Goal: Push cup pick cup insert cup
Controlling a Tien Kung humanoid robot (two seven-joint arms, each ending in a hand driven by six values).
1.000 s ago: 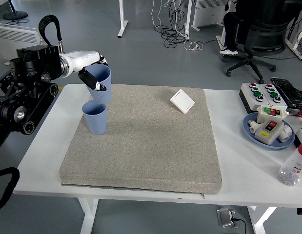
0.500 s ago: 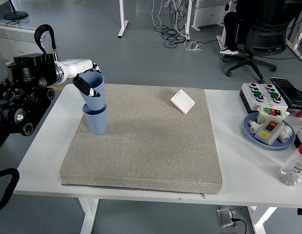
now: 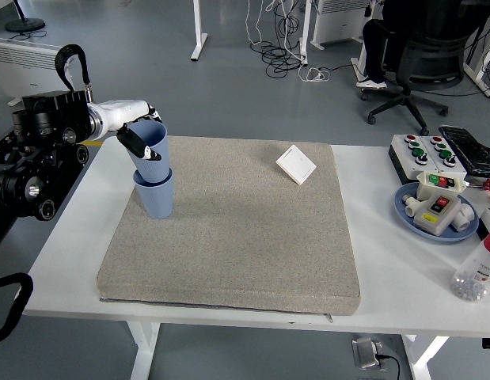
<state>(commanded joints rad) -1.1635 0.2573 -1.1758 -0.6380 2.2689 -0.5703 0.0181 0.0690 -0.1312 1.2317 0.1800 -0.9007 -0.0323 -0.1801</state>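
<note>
Head view: the robot's left hand (image 3: 136, 127) reaches in from the left edge and grips the upper blue cup (image 3: 150, 149) near its rim, fingers wrapped around it. That cup sits partly inside a second blue cup (image 3: 154, 194), which stands upright on the far left part of a grey mat (image 3: 237, 237). The upper cup leans slightly to the left, its mouth open and facing up.

The mat covers the middle of the white table (image 3: 387, 261). A small white square card (image 3: 296, 164) lies on the mat near its far edge, well apart from the cups.

On the table's right side a white box with red and green buttons (image 3: 427, 153) stands near the far edge. Just in front of it a blue plate (image 3: 407, 212) holds white switch parts. A clear bottle with a red cap (image 3: 478, 269) stands at the right edge.

Beyond the table, a black office chair (image 3: 423, 67) stands on the grey floor, and cables (image 3: 280, 51) lie near it.

The right arm does not appear.
</note>
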